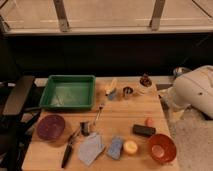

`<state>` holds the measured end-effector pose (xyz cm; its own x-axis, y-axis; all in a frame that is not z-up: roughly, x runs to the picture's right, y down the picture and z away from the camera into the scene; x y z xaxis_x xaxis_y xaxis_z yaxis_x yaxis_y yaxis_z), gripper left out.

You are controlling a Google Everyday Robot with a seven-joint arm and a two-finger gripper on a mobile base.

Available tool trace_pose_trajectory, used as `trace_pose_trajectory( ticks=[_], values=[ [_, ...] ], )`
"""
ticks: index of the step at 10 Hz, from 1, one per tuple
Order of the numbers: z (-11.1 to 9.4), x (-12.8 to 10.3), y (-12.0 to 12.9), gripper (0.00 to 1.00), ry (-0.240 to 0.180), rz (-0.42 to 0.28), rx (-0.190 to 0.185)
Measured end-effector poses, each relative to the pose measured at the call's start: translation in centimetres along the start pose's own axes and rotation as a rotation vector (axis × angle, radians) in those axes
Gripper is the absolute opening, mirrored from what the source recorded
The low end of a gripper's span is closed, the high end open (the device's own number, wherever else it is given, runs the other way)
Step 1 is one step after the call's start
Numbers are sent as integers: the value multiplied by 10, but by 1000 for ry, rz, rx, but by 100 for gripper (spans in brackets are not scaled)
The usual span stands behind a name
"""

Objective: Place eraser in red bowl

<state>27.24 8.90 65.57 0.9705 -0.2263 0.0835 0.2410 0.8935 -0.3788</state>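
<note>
Crosswise, eraser long axis left-right, near red bowl; pincer in view.

Smooth white rounded arm shell, end effector in view

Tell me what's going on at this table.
A robot is meant to put the eraser into the red bowl, but nothing is being handled right now. The eraser lies on the wooden table, just beside the bowl's upper left rim, not inside it. The robot's white arm sits off the table's right edge, away from both. Its gripper is in view.
</note>
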Motion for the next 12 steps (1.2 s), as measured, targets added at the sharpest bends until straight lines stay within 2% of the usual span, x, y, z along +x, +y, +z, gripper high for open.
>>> trace_pose_trajectory(
  ticks=[2,4,5,8,10,12],
  values=[
    [15,-38,-1,80,-68,1,-47],
    [36,-67,1,80,-116,3,-102],
    [46,-75,6,80,-126,28,-132],
    [78,-100,12,80,-86,139,-157],
    [94,-96,10,80,-31,220,-157],
    [110,-92,9,80,-2,245,-153]
  ],
)
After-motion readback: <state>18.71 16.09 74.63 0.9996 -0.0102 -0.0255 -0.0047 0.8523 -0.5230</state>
